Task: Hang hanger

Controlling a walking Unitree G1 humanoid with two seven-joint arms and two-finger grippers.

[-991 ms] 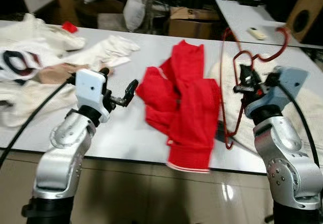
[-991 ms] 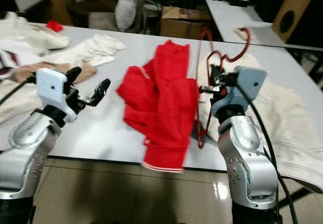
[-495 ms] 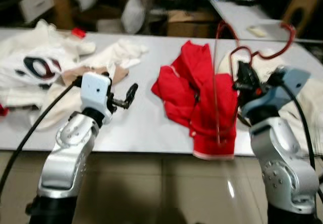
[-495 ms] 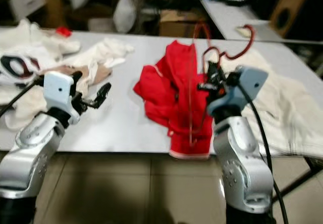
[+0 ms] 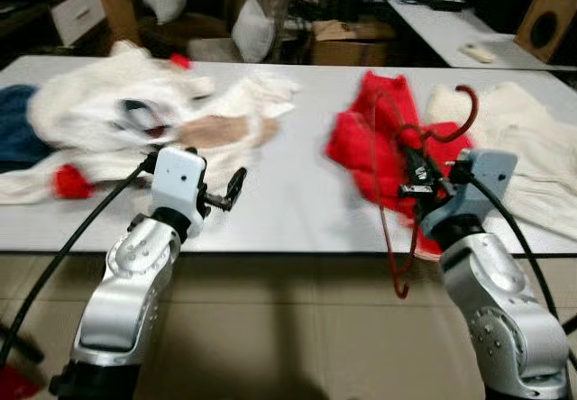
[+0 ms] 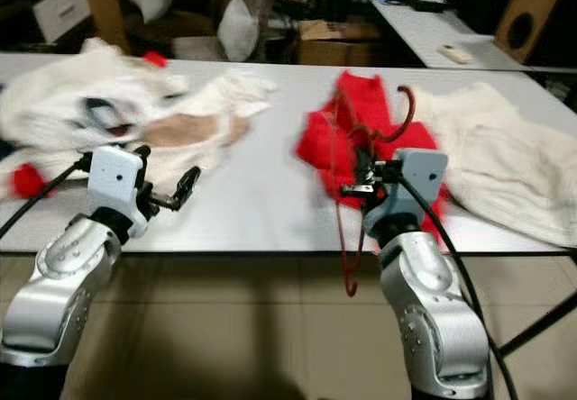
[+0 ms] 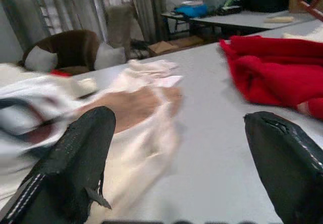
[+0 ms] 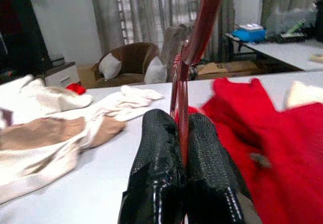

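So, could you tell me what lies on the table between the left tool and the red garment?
Bare grey tabletop lies between the left tool and the red garment, as the left eye view shows.

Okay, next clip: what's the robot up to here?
The robot stands at a grey table strewn with clothes. Its right gripper is shut on a red hanger, holding it near the table's front edge, beside a red garment; the hanger's lower part hangs below the edge. The left gripper is open and holds nothing, hovering over the table near the white clothes. The hanger is not yet hung.
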